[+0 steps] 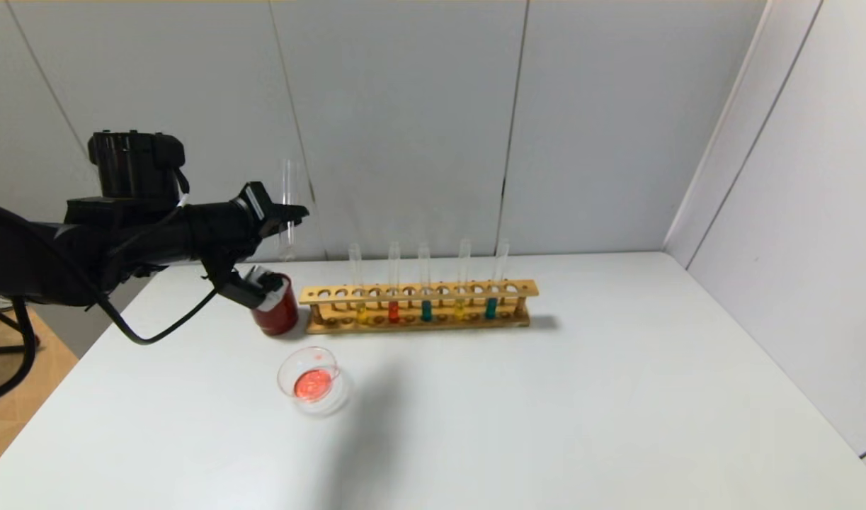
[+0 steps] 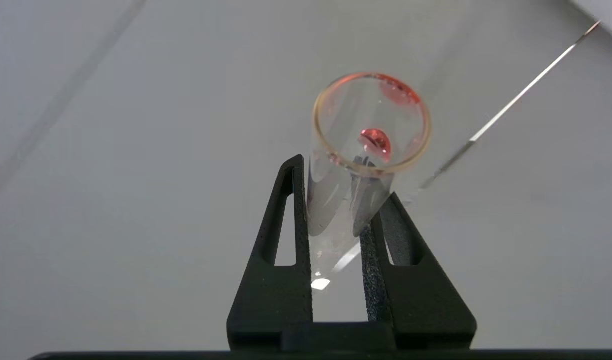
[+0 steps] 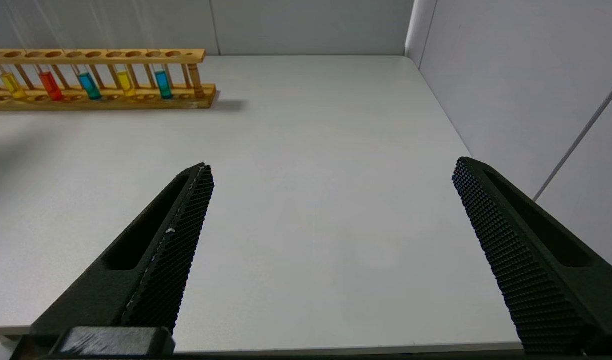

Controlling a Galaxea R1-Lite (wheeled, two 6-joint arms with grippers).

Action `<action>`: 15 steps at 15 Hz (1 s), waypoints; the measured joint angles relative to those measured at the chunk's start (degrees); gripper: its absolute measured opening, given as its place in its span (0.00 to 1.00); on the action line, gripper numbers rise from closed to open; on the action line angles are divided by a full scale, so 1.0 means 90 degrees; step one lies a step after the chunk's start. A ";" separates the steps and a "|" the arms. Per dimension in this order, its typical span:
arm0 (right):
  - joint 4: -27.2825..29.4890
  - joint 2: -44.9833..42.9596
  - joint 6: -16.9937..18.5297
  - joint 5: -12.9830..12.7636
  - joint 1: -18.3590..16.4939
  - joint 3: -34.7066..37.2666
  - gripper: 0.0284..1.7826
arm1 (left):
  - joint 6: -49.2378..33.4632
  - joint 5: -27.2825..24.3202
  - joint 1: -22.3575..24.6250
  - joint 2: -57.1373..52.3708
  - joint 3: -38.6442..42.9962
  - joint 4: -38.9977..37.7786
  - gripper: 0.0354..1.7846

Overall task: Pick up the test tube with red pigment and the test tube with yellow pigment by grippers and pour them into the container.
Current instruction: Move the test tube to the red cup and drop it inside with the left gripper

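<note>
My left gripper (image 1: 291, 216) is raised at the table's back left, above the dark red cup, and is shut on a clear test tube (image 1: 288, 185) held upright. That tube (image 2: 331, 200) is almost empty, with only red drops inside and at its mouth. The container (image 1: 282, 379), a shallow glass dish, stands on the table below and nearer, with red liquid pooled in it. In the wooden rack (image 1: 418, 292) stand two yellow-pigment tubes (image 1: 362, 312) (image 1: 459, 309) and an orange-red tube (image 1: 394, 310). My right gripper (image 3: 332, 167) is open over bare table at the right, out of the head view.
A dark red cup (image 1: 280, 319) stands just left of the rack, under my left wrist. Two teal tubes (image 1: 426, 310) also stand in the rack (image 3: 100, 102). Grey walls close the back and right sides of the white table (image 1: 546, 411).
</note>
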 joint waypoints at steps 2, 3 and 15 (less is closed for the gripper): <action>0.0003 0.0000 0.0000 0.0003 0.0003 0.0000 0.98 | -0.1298 0.0383 0.0092 -0.0165 -0.0089 0.0133 0.17; 0.0000 0.0000 0.0000 0.0000 0.0000 0.0000 0.98 | -0.2079 0.0637 0.0126 -0.0272 -0.0196 0.0378 0.17; 0.0000 0.0000 0.0000 0.0003 0.0000 0.0000 0.98 | -1.0790 0.0883 0.0335 -0.0012 -0.5151 0.5880 0.17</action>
